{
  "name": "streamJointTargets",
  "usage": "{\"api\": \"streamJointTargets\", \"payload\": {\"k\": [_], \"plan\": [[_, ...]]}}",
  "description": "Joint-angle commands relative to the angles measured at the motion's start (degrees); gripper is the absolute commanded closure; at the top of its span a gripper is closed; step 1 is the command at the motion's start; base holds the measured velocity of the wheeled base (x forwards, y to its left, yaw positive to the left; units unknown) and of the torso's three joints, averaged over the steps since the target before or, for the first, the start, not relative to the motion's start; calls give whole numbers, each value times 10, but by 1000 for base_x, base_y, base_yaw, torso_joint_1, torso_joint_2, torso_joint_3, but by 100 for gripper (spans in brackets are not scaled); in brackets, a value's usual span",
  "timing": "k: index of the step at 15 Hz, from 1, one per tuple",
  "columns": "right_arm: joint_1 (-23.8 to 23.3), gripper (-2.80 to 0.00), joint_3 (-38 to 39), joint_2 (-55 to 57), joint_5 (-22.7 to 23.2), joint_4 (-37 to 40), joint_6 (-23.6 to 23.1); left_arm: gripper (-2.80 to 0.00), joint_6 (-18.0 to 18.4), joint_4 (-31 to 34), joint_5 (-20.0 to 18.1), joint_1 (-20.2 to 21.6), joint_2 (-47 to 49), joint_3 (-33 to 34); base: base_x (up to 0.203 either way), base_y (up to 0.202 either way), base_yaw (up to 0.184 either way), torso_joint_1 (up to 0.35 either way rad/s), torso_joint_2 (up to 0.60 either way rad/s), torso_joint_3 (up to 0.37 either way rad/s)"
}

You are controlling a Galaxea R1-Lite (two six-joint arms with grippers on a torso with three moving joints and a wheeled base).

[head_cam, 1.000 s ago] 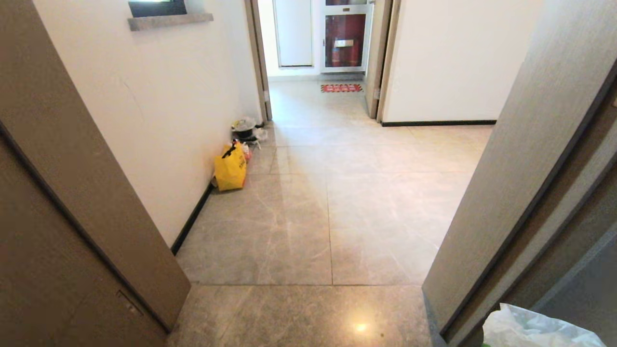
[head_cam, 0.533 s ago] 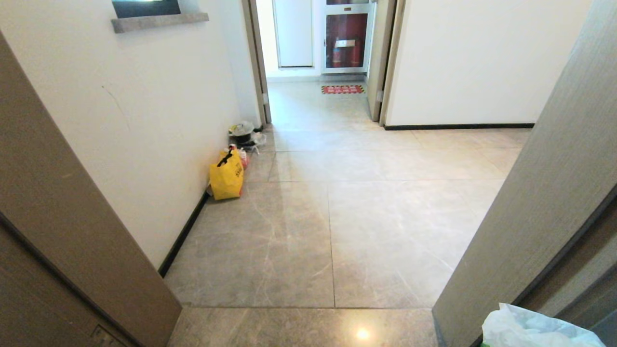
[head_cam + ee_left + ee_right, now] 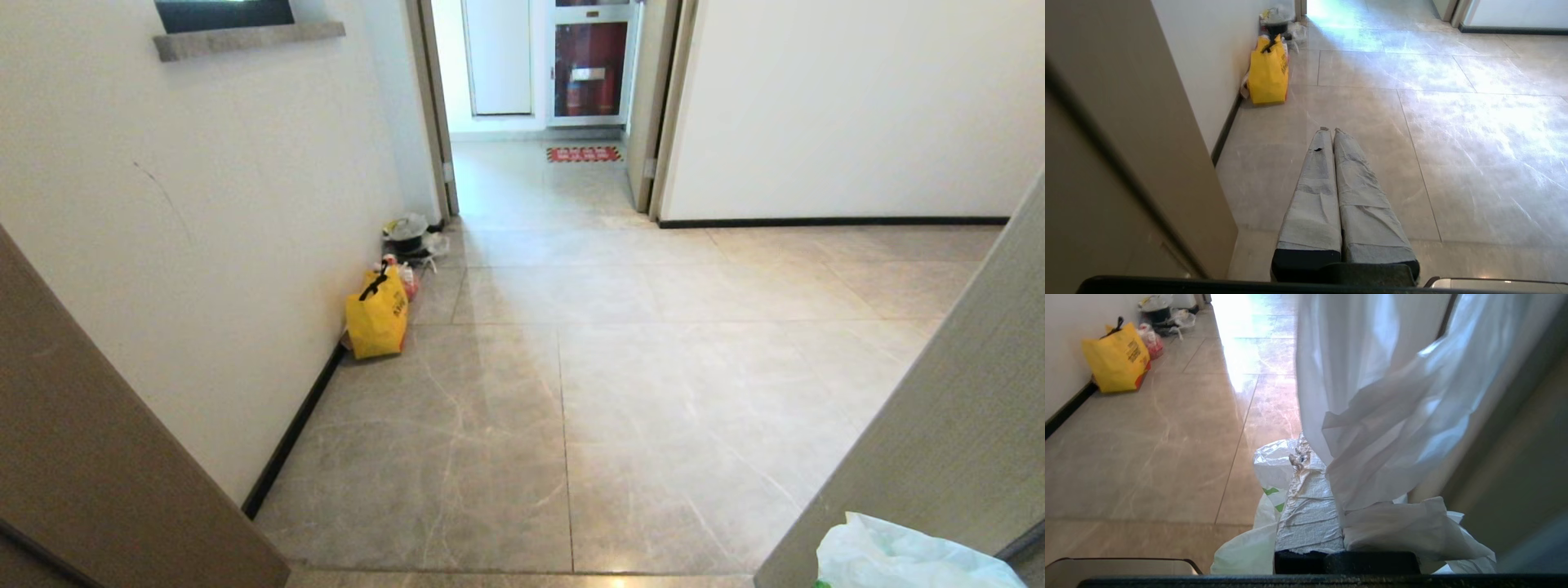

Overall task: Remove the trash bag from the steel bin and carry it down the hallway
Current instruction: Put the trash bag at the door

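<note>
I have the trash bag (image 3: 1380, 428) pinched in my right gripper (image 3: 1306, 457) at lower right of the head frame, left gripper (image 3: 1329, 130) closed on nothing, the hallway (image 3: 563, 269) running straight ahead toward the upper centre.

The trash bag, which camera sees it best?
The right wrist view: the trash bag takes up its middle and right, pinched in the shut right gripper. The head view catches only a crumpled corner. The left wrist view shows none.

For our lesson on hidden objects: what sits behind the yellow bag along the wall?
Behind the yellow bag, farther along the wall, a small reddish bag peeks out, then a dark pot-like item among crumpled clear plastic. The yellow bag covers whatever lies directly behind its base.
</note>
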Motion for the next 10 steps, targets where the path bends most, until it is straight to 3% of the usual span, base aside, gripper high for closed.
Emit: {"api": "streamJointTargets", "payload": {"k": [1,10], "plan": [[0,0,0,0,0,0,0,0,0,0,0,0,1,0,172,0,3,2,-2,2],[1,0,0,0,0,0,0,0,0,0,0,0,1,0,191,0,1,2,3,3]]}}
